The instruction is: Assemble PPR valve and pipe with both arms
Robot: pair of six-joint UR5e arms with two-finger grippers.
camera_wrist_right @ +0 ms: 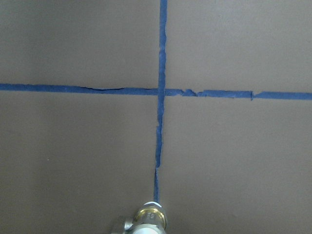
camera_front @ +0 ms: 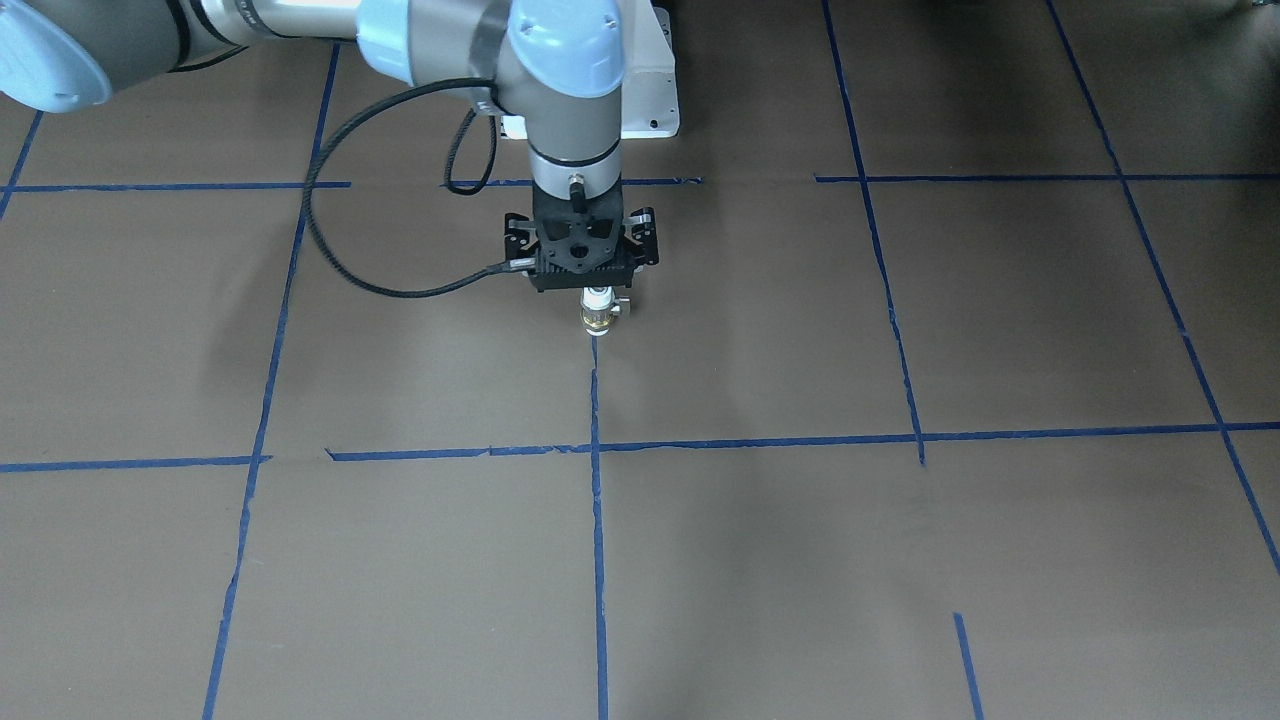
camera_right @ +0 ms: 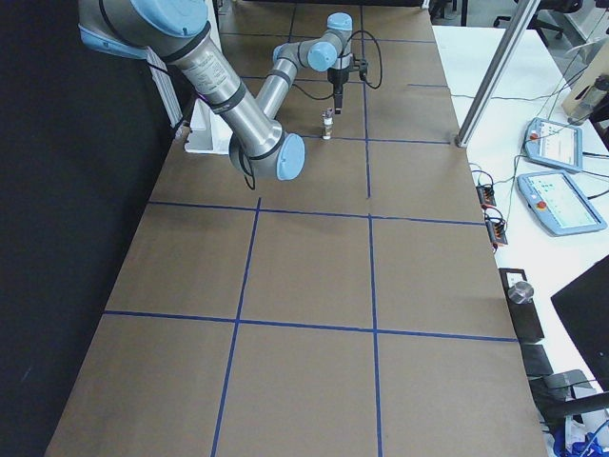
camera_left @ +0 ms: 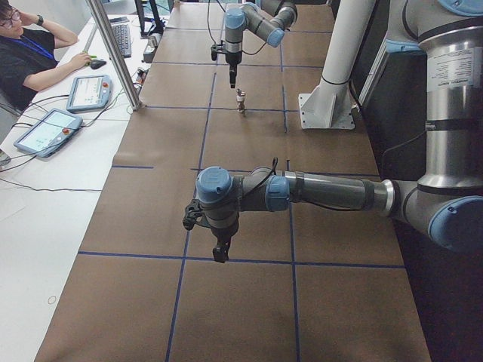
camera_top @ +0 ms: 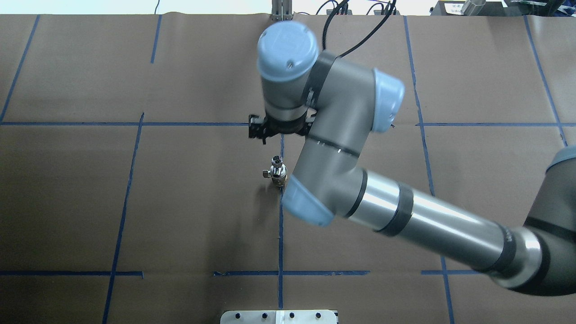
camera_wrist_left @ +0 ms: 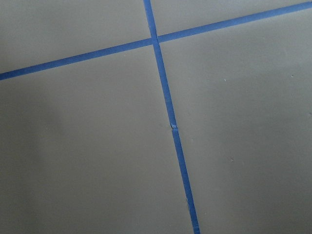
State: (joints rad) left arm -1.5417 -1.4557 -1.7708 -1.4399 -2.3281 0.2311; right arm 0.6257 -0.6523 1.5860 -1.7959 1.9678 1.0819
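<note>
Two grey robot arms with pale blue joint caps work at one long counter (camera_front: 900, 560) that is covered in brown paper and squared off with blue tape lines (camera_front: 597, 520).

There is one PPR valve (camera_front: 598, 312), a short stubby cylinder of white plastic with a brass band. It stands upright on a tape line just above the middle of the front-facing frame. In the overhead view a tiny shiny chrome-silver pipe (camera_top: 276, 160) appears to sit on its top, though the join is too small to judge.

The right hand (camera_left: 232, 80) hangs close over the valve, pointing down, with no visible contact. The wrist and camera mount hide its fingers from the front and from overhead, so whether it is open or closed cannot be told. The left hand (camera_left: 220, 253) shows only in the left side view, low in the frame over bare paper and well apart from the valve. Its state cannot be told either.

The right wrist view catches the valve at its bottom edge, while the left wrist view shows only a tape crossing. At the upper left, the left side view shows one seated person in black (camera_left: 23, 53) and two tablet-like pendants (camera_left: 89, 92) on a white bench (camera_left: 45, 211).
</note>
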